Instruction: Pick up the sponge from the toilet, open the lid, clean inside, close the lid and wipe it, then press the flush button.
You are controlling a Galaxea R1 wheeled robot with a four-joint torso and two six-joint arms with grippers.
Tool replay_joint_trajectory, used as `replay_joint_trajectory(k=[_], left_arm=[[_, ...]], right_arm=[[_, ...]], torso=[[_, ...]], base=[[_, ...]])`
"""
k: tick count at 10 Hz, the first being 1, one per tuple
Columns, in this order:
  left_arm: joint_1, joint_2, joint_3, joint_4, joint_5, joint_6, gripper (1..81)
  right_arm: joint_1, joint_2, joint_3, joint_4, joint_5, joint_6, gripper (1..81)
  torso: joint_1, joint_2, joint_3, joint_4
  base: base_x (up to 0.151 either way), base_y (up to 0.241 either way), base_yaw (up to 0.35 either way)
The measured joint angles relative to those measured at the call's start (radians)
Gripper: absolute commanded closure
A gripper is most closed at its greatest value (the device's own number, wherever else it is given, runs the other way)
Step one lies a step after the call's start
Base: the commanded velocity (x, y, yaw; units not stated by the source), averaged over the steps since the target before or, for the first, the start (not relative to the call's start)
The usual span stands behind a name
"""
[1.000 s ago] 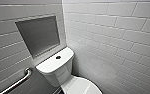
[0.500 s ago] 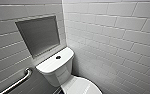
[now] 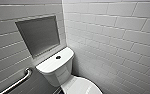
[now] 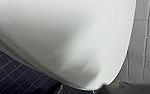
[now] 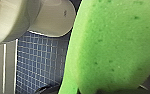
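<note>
White-tiled corner [image 3: 64, 32], blue mosaic floor [image 5: 41, 65]; toilet [image 3: 57, 63] tucked in, lid [image 3: 81, 87] shut. Grips sponge [image 5: 116, 45] in right gripper [image 5: 111, 92] near floor; cannot tell left gripper [image 4: 126, 90] state.

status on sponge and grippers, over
sponge close at right wrist, looks held. left wrist close to white toilet surface. lid looks down. nothing seen blocking.
</note>
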Motion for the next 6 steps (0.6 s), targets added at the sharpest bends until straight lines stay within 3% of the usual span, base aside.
replay_joint_trajectory(k=[6], left_arm=[[-0.004, -0.038, 0.069, 0.0, -0.009, 0.0, 1.0]], right_arm=[[0.0, 0.001, -0.001, 0.0, 0.001, 0.001, 81.1]], torso=[[0.0, 0.0, 0.0, 0.0]], base=[[0.0, 0.0, 0.0]])
